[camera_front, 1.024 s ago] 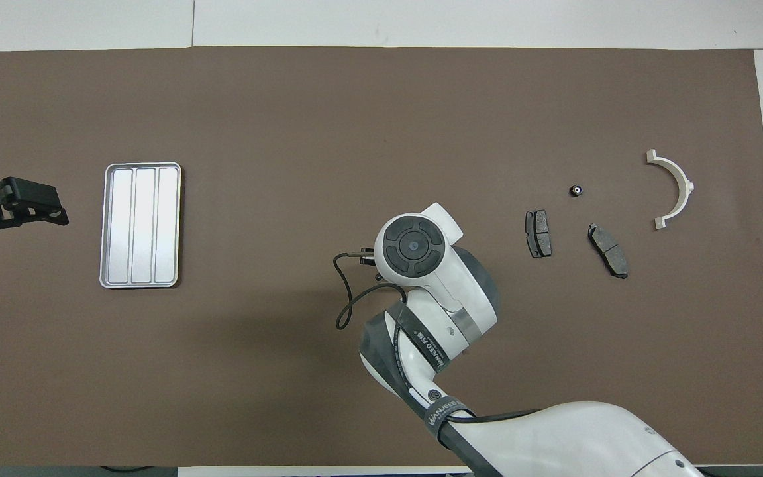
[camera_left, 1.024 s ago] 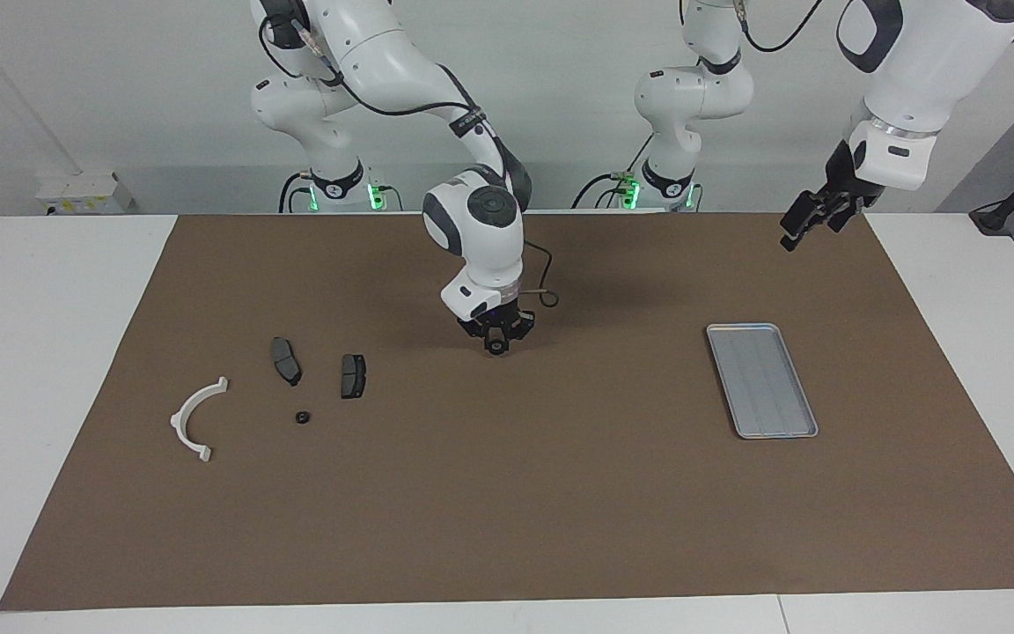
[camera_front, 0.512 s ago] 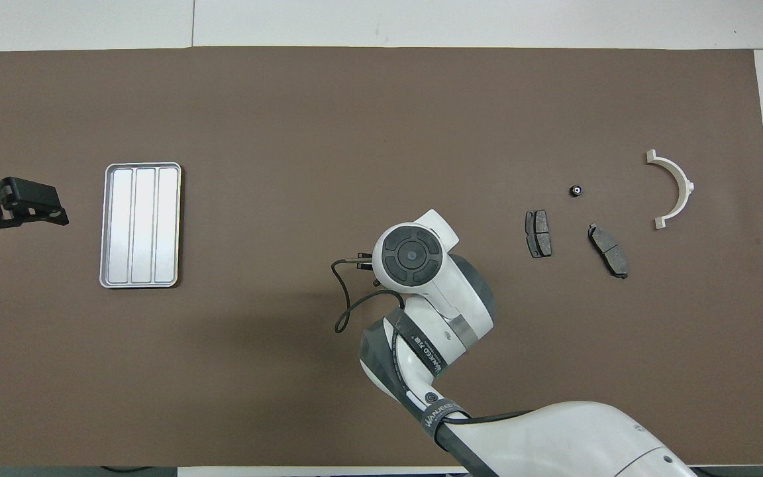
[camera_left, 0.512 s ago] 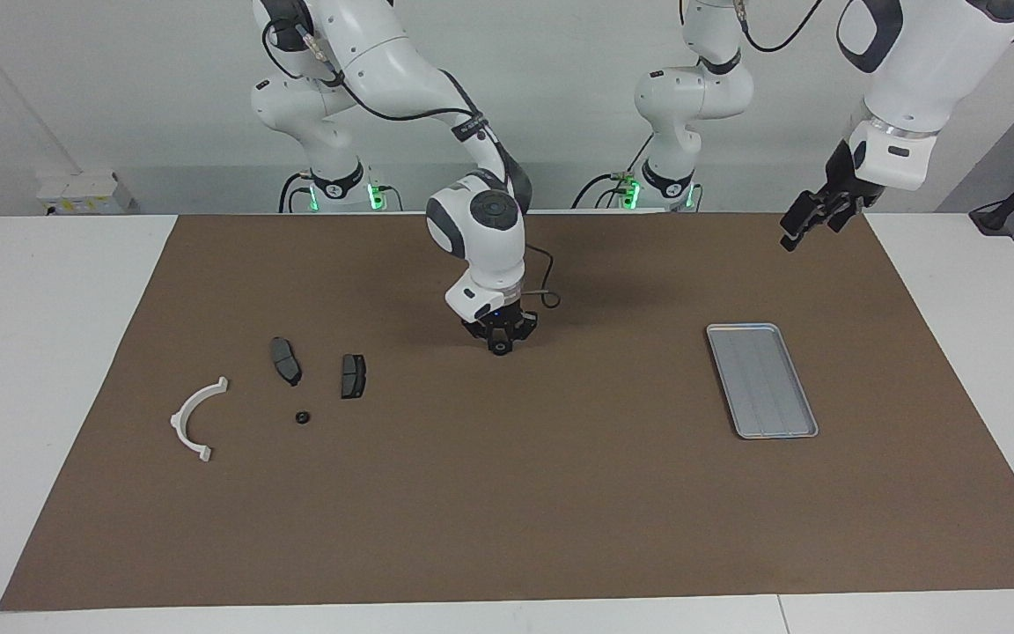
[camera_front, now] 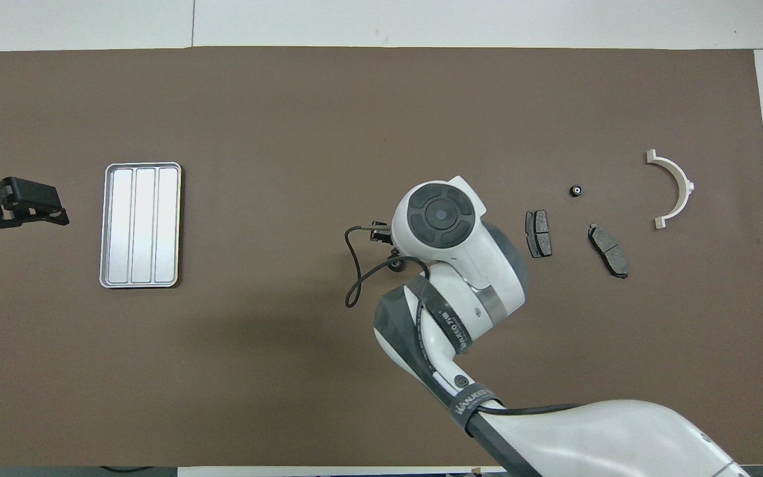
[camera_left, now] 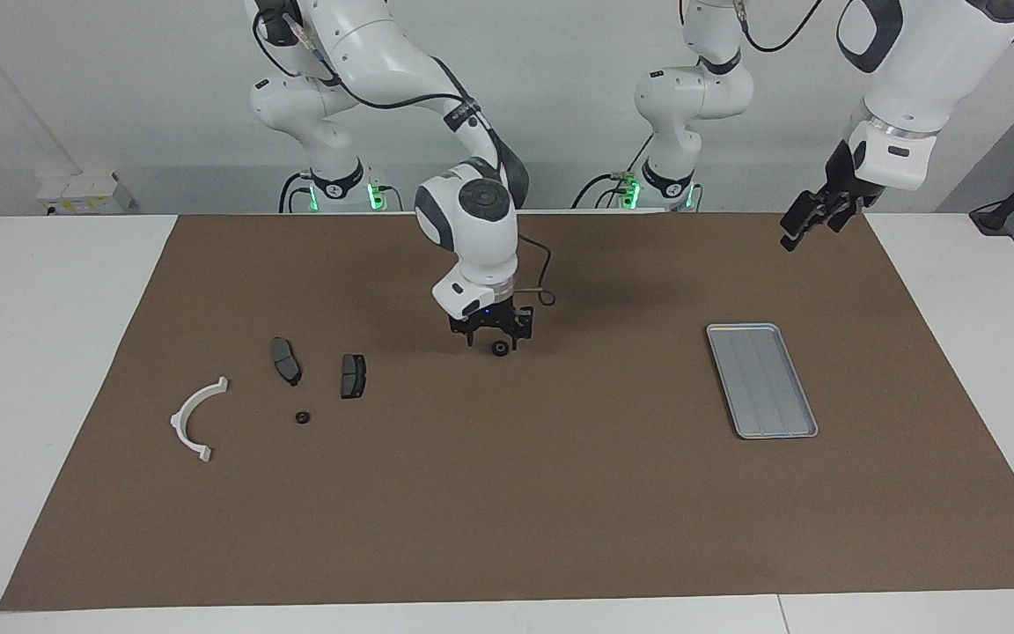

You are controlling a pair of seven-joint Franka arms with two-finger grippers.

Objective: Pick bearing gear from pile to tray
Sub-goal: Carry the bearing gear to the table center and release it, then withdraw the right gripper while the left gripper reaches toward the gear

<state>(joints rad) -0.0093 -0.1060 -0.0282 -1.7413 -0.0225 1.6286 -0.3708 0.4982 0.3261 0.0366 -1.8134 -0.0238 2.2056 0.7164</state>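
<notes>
- While the tray (camera_left: 761, 379) shows nothing in it, no delivery is done; it lies toward the left arm's end of the worktop (camera_left: 49, 352), roughly midway between the robots' edge and the outer edge.
- One small black bearing gear (camera_left: 500, 350) sits on the brown mat (camera_left: 507, 493) near the worktop's middle, somewhat closer to the robots' edge, well apart from both pile and tray. Judged about halfway along its route.
- Pile (camera_left: 296, 387) lies toward the right arm's end: two brake pads (camera_left: 286, 360), a white half-ring (camera_left: 194, 418) and a second black round piece (camera_left: 302, 417). None of these is touched.
- Right pincer (camera_left: 491, 331) hangs low, directly over the mid-worktop gear. Its fingers look spread, with the gear below them on the mat and not clamped; whether a fingertip brushes it I cannot tell.
- From overhead the arm's wrist hides most of that pincer; the gear (camera_front: 396, 265) peeks out beside the cable loop.
- Left pincer (camera_left: 811, 217) waits raised near the middle of the mat's edge at the left arm's end; fingers apart, nothing held.
- Left to do, by my reading: take up the gear, carry it to the tray, then perhaps fetch the second piece.
</notes>
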